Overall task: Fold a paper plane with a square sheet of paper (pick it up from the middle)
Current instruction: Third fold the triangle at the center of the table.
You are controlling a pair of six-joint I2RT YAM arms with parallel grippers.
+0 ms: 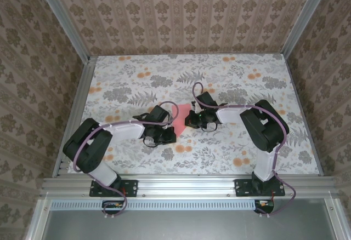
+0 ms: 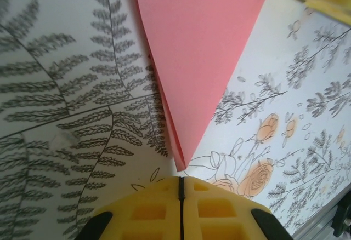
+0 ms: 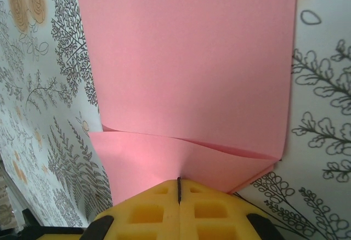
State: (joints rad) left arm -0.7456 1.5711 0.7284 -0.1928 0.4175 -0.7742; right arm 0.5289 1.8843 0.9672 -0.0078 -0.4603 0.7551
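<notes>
Both arms reach in to mid-table and meet over the folded sheet of paper [image 1: 181, 112], which lies flat on the flower-print table [image 1: 247, 147] between the two claws. Left claw [image 2: 181, 181]: yellow fingers pressed together, only a thin seam between them, nothing in it. The sheet sits just ahead of this claw. It is folded to a sharp point aimed back at the fingertips, ending just short of them, and widens as it runs away ahead. A doubled edge shows along the sheet's left side. Grey fern print [image 2: 66, 114] lies ahead-left of the claw, an orange rose print [image 2: 258, 177] just to its right. Right claw [image 3: 179, 184]: fingers also closed to a thin seam. The pink sheet's near edge runs right up to the tips and passes under them. Can't tell whether any paper is pinched in the seam or the tips just rest on it. Straight ahead of this claw a folded flap lies over a lower layer, its edge crossing left to right just past the fingertips. Bare table print shows on either side.
</notes>
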